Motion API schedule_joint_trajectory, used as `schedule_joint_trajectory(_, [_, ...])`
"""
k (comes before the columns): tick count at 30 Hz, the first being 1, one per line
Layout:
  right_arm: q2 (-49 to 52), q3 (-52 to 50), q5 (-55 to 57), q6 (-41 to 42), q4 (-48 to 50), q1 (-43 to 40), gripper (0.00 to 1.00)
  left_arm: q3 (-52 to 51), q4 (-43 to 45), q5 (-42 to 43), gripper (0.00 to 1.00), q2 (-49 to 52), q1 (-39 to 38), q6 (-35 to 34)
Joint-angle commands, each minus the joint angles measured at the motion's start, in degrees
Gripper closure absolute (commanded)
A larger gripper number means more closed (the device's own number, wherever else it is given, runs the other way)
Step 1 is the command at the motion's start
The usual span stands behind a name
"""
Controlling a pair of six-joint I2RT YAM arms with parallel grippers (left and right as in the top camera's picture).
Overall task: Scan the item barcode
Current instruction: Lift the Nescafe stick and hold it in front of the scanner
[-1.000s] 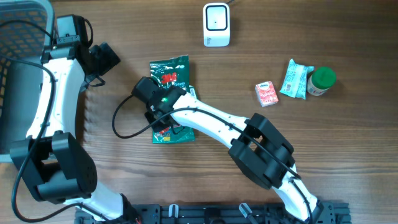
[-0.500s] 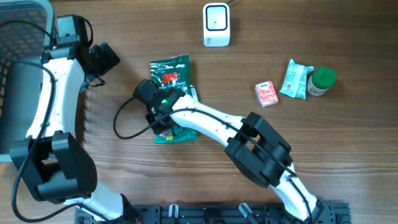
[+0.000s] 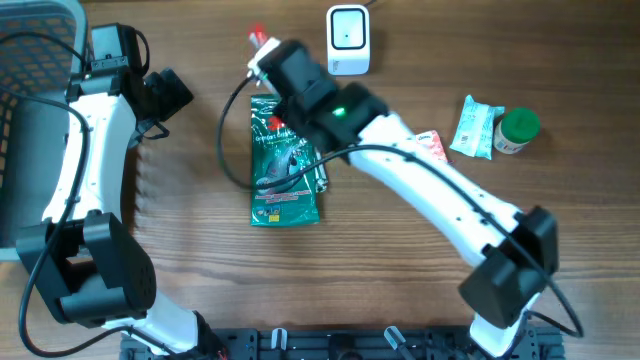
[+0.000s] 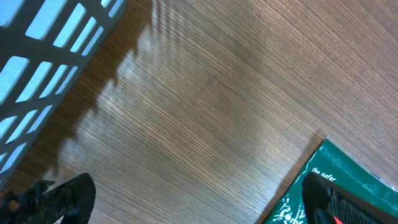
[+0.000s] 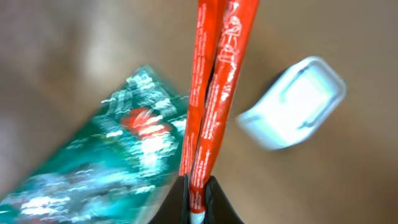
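**Wood-grain counter [image 3: 600, 200]: presenting the packet to the scanner [image 3: 348, 40]**

The right tool [image 3: 268, 55] is clamped on the thin red packet [image 5: 211, 81], held just left of the far-centre scanner. The barcode is not visible. Rotate the packet slowly before the scanner window, keeping it steady. The left tool [image 3: 168, 92] stands wide and empty, far left.
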Motion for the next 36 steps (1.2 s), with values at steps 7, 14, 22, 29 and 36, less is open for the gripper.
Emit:
schedule_joint_trajectory(7, [1.64,-2.80,5.81,-29.97,13.70,-12.83,0.96,0.26,0.09,0.07,0.00,0.02,0.85,-0.39])
schedule_joint_trajectory(14, [5.88,-2.80,5.88,-40.24,22.23,-17.64,0.96,0.26,0.09,0.07,0.00,0.02,0.85,-0.39])
schedule_joint_trajectory(22, [13.66,-2.82,15.91,-47.06,34.69,-18.62,0.96,0.26,0.09,0.07,0.00,0.02,0.85,-0.39])
schedule_joint_trajectory(29, [21.14,-2.82,20.74,-50.51,36.74,-18.84,0.96,0.26,0.09,0.07,0.00,0.02,0.85,-0.39])
schedule_joint_trajectory(36, [22.32,-2.89,20.37,-50.47,35.32,-18.73,0.96,0.26,0.09,0.07,0.00,0.02,0.85,-0.39])
